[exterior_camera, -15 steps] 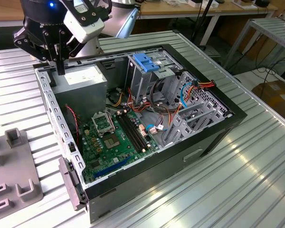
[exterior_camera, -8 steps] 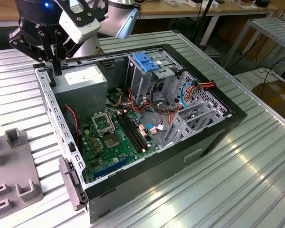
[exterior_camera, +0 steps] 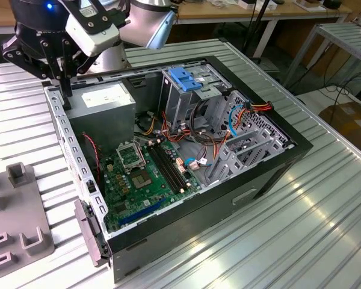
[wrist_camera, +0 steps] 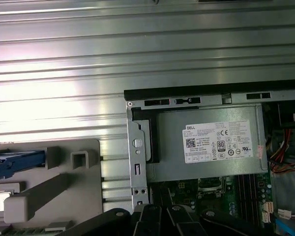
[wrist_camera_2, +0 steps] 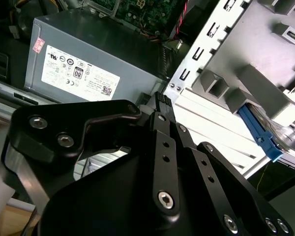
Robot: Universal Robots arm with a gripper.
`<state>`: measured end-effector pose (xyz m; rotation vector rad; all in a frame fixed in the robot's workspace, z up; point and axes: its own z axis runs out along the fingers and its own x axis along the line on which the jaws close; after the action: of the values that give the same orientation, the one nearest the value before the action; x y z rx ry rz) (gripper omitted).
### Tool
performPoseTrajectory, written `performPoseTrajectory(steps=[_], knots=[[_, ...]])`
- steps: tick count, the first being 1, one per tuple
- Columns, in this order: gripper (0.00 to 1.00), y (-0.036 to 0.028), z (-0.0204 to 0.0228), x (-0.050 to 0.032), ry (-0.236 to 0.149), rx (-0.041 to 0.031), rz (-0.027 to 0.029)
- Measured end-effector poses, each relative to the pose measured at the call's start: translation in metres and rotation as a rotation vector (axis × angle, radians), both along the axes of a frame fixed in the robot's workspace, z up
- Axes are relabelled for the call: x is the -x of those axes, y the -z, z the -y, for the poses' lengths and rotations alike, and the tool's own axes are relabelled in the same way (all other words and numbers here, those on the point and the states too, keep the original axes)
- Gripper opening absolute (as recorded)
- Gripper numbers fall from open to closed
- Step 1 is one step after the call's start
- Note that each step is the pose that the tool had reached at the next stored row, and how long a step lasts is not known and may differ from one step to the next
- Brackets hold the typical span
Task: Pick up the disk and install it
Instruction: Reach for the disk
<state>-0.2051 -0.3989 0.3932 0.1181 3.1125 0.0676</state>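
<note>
The disk (wrist_camera: 14, 163), blue-edged and cut off at the border in the first wrist view, lies in a grey fixture (wrist_camera: 64, 189) on the slatted desk (exterior_camera: 301, 235), just beside the open computer case (exterior_camera: 265, 174). The gripper (exterior_camera: 65, 90) hangs over the case's corner by the power supply (exterior_camera: 102, 99), jaws pressed together, empty.

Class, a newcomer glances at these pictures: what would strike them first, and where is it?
The open computer case on the ribbed table, its green motherboard bared, sits in the exterior view's middle. The black gripper hangs over the case's corner by the power supply. The blue-framed disk lies in a grey fixture beside the case.
</note>
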Motion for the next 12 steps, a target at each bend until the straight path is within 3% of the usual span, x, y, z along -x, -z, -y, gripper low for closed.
performPoseTrajectory(steps=[5, 12], knots=[[0.10, 0.0001, -0.0014, 0.0119, 0.000, 0.0000, 0.0001], [0.10, 0.0003, -0.0092, 0.0330, 0.000, 0.0000, 0.0000]])
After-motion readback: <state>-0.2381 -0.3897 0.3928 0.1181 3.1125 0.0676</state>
